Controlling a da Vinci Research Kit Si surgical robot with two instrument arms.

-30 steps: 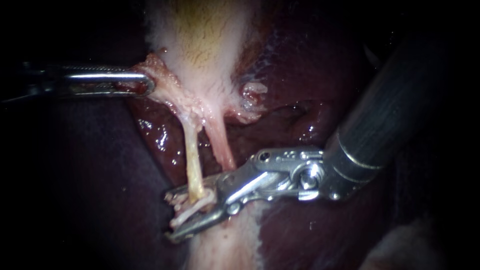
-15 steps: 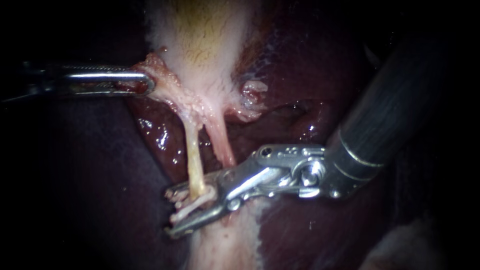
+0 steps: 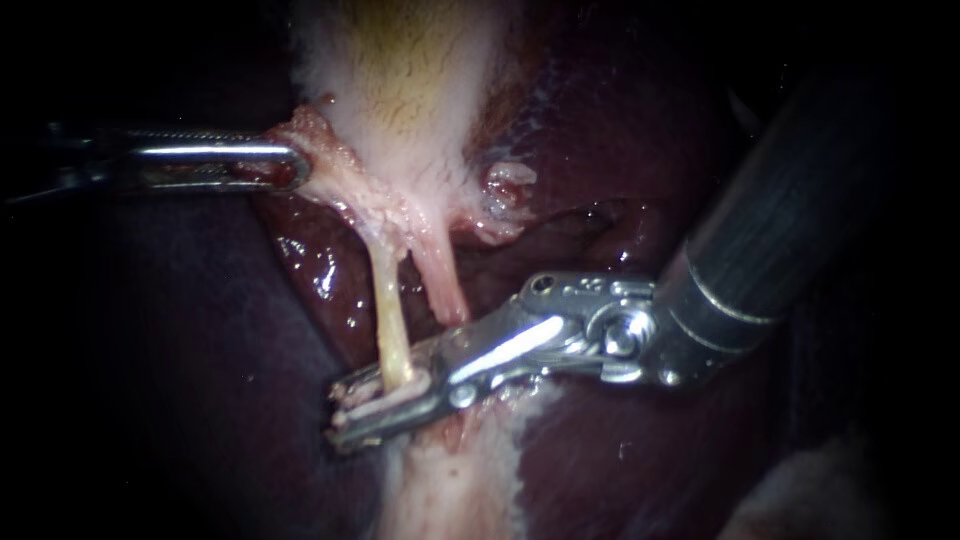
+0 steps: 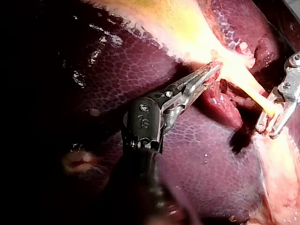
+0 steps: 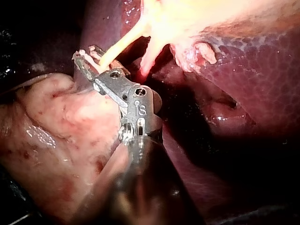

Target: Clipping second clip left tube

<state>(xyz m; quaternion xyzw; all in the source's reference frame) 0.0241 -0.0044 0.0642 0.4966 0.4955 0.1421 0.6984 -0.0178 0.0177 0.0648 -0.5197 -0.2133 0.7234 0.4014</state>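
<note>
The left tube (image 3: 388, 315) runs 12 to 6 o'clock across the right tool (image 3: 350, 408), clamped narrow on its lower end from 3 o'clock; the left tool (image 3: 288, 165) grips the gallbladder (image 3: 410, 80).

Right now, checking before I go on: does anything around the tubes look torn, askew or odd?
Nothing stands out. The right instrument sits across the left tube; the left instrument holds the gallbladder; no tear shows.

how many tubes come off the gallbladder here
2. The left tube, pale yellow, gripped in the right instrument's jaws; the right tube, pinker, runs beside it and behind that instrument. Others may be hidden.
</note>
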